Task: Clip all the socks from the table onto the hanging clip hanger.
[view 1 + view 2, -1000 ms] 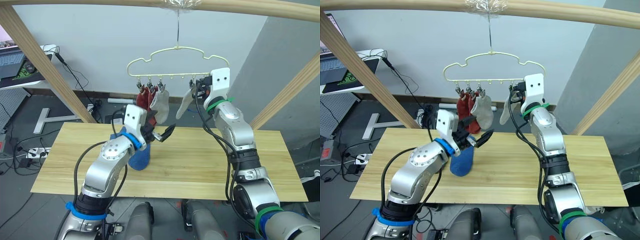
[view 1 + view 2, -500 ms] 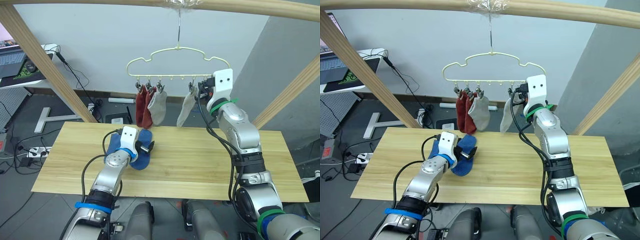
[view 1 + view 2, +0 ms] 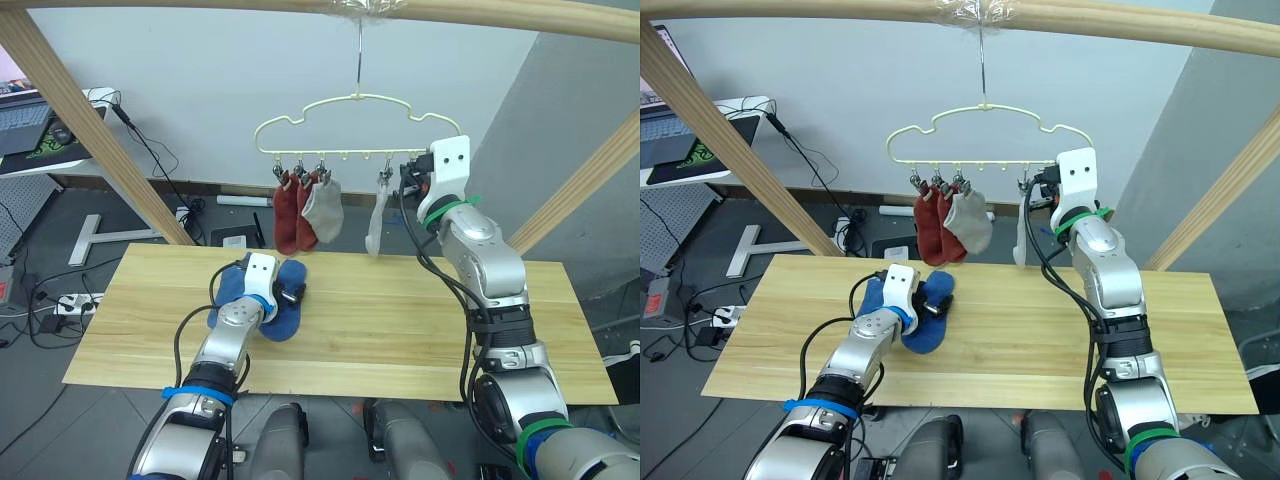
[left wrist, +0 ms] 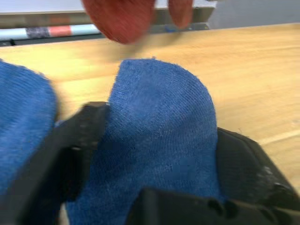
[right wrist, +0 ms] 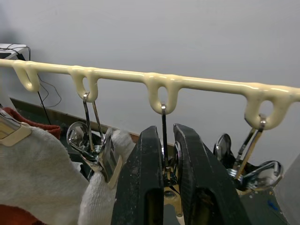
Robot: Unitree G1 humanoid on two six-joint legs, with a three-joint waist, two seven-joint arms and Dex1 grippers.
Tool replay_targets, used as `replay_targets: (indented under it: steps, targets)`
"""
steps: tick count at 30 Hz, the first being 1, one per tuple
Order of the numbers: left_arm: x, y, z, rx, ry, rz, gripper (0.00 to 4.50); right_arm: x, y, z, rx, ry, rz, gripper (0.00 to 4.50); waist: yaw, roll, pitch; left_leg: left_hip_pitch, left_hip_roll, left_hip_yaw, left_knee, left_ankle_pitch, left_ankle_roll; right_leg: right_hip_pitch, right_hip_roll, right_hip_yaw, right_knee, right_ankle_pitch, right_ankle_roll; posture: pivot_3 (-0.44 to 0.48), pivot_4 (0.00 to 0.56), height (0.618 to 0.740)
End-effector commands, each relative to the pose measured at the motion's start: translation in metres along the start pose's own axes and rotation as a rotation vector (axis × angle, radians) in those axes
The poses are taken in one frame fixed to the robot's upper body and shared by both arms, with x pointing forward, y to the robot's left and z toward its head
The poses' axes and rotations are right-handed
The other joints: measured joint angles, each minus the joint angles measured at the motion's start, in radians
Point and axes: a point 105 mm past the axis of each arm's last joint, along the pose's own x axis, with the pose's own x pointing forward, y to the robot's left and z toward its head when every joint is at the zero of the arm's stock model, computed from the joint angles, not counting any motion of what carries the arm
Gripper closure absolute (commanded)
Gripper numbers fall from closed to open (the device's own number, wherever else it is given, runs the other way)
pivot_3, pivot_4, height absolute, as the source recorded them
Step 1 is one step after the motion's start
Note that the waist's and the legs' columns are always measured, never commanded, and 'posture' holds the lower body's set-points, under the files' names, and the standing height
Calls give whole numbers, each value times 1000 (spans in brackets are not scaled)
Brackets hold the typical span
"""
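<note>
Hanging from a round wooden pole (image 3: 420, 10), the clip hanger (image 3: 355, 125) carries four socks: two rust red socks (image 3: 288, 215) and a light grey sock (image 3: 324, 212) bunched at its left clips, overlapping so that their edges are hard to separate, and a second light grey sock (image 3: 376, 222) on a clip further right. That last sock hangs edge-on as a thin strip. Two blue socks (image 3: 912, 318) lie on the table (image 3: 400, 330), side by side and partly covered by the left arm.

The left pincer (image 3: 290, 294) rests down on the nearer blue sock; in the left wrist view its black fingers (image 4: 79, 140) stand apart with blue fabric filling the space between them, pressed into it but not closed tight on it. The right pincer (image 5: 165, 159) is raised at the hanger's right end, its fingers pinched together on the handles of a metal clip (image 5: 165, 171) under one loop of the pale-yellow bar. The clip's jaws are visible between the fingers. No writing or label can be read anywhere.
</note>
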Motion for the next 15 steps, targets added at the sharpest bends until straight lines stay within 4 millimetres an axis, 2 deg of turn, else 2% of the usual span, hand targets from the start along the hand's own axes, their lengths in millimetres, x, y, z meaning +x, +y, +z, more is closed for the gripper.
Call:
replay_targets:
  steps: [1,7,10,11,14,15]
  targets:
    - [-3,-9,-14,-38,40,-34,1817,-4,-11,15,9,-39,-16,4413,0,0,0,0,0,0,0,0,0,0,0,0,0,0,0,-65,304,740]
    - [-4,-18,-9,-78,3,-72,3533,-5,-13,19,17,-33,12,4413,0,0,0,0,0,0,0,0,0,1,0,0,0,0,0,-64,302,740]
    - [-8,-38,10,-136,-103,-151,4357,-5,-12,28,66,-13,73,4413,1,0,0,0,0,0,0,0,0,1,-1,0,0,0,0,-62,297,740]
    - [-9,-45,17,-162,-134,-173,4495,-6,-12,31,92,4,97,4413,1,0,1,0,-1,0,0,0,0,1,-1,0,0,0,0,-62,297,740]
    - [-13,-59,40,-195,-227,-233,4495,-9,-12,34,147,48,138,4413,1,0,3,-1,-1,0,0,0,0,1,-3,0,-1,0,0,-67,292,740]
    - [-18,-72,60,-221,-298,-298,4495,-9,-14,36,218,78,140,4413,0,0,5,-1,-1,0,0,0,0,1,-3,0,-1,0,0,-67,292,740]
